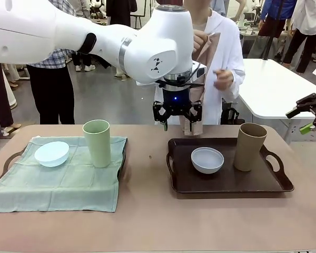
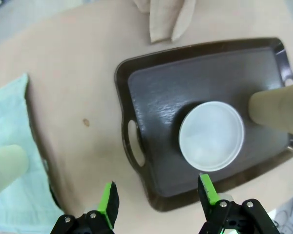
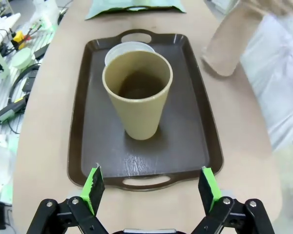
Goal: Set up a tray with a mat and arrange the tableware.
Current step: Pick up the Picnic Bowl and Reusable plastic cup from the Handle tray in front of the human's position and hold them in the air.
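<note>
Left gripper (image 1: 177,124): jaws apart, empty, over brown tray's (image 1: 229,193) near-left corner
Right gripper (image 3: 151,181): jaws wide, empty, off tray's right end
Tan cup (image 1: 249,147), white-grey bowl (image 1: 207,159): on tray
Tan cloth (image 2: 166,19): behind tray, half hidden

You are viewing the white-grey bowl (image 2: 211,135) sitting in the dark tray (image 2: 151,92) beside the tan-brown cup (image 2: 276,109); the left gripper (image 2: 157,192) is holding its fingers (image 2: 109,202) apart.

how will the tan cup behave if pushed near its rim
The tan cup is tall and narrows toward its base, so it would probably tip rather than slide. It looks empty in the right wrist view, so it is likely light. A low push may make it skid on the bare dark tray.
</note>
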Controlling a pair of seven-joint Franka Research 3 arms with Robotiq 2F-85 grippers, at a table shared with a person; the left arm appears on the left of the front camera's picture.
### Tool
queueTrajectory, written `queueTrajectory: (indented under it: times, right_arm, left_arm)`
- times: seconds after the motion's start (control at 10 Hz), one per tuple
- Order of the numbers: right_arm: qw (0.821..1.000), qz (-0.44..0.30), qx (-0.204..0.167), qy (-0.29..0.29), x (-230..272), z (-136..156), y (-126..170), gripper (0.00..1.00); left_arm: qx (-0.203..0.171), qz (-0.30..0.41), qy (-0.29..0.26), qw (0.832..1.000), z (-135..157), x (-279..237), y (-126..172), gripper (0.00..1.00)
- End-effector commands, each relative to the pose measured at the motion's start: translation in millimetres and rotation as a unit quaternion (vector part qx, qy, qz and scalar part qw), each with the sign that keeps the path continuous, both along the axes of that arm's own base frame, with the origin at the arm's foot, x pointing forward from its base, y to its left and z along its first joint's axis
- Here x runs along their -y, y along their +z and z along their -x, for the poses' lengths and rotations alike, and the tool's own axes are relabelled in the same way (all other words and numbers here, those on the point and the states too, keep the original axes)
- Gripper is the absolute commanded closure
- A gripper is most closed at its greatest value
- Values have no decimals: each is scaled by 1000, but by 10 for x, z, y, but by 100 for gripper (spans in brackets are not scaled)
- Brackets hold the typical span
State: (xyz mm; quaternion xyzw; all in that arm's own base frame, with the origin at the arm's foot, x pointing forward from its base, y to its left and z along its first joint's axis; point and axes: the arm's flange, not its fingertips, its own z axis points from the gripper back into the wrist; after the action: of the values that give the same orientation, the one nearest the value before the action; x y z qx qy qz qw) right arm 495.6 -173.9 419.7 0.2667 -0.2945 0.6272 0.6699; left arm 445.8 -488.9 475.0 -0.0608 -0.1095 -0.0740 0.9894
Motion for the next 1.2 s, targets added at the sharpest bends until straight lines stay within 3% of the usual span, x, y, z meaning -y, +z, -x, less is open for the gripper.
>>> queueTrajectory:
  times: [0.0, 0.3, 0.4, 0.7, 0.8, 1.1]
  right_arm:
    - [1000, -14, 10, -1, -87, -75, -189, 0]
    - [998, -20, -29, 54, -402, -99, -431, 0]
    - [998, -10, -27, 55, -468, -103, -471, 0]
    - [999, 17, -33, 35, -686, -188, -579, 0]
    - [998, -8, -30, 49, -589, -177, -501, 0]
    - [998, -8, -30, 49, -589, -177, -501, 0]
  left_arm:
    - [20, 14, 14, 1000, 29, 34, -180, 15]
    - [33, 24, 35, 999, -154, 181, -274, 15]
    - [37, 29, 39, 998, -218, 213, -295, 15]
    - [-3, 46, 45, 998, -317, 302, -381, 15]
    - [13, 37, 28, 999, -291, 176, -348, 15]
    - [13, 37, 28, 999, -291, 176, -348, 15]
